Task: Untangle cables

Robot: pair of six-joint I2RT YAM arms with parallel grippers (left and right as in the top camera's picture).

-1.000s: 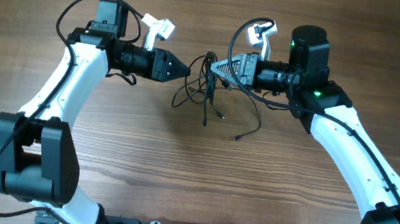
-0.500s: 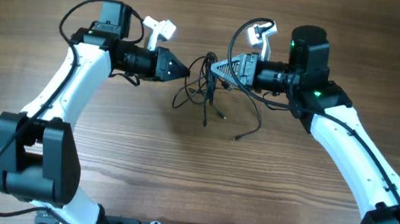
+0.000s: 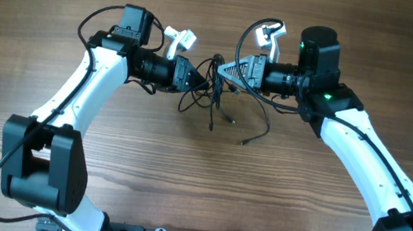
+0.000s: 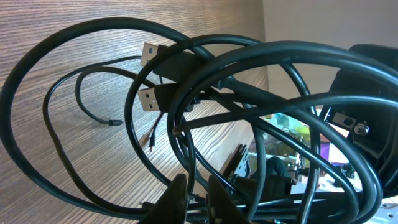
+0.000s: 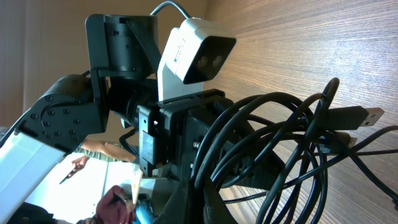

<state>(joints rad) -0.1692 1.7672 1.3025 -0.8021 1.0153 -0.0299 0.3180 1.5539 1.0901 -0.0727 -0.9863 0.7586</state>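
Seen from above, the right gripper (image 3: 223, 68) is closed to a point on the cables (image 3: 213, 93). They bunch just in front of its tip and hang from it above the wooden table (image 3: 105, 166). The left gripper (image 3: 190, 76) sits in the same bunch from the opposite side.

In the left wrist view, black loops fill the space ahead of the fingertips (image 4: 178, 190). These stand nearly together, but I cannot tell if they pinch a strand. Two USB plugs (image 4: 148, 51) lie beyond them.

In the right wrist view, the loops rise from the closed fingers, and one flat plug (image 5: 367, 115) sticks out sideways.
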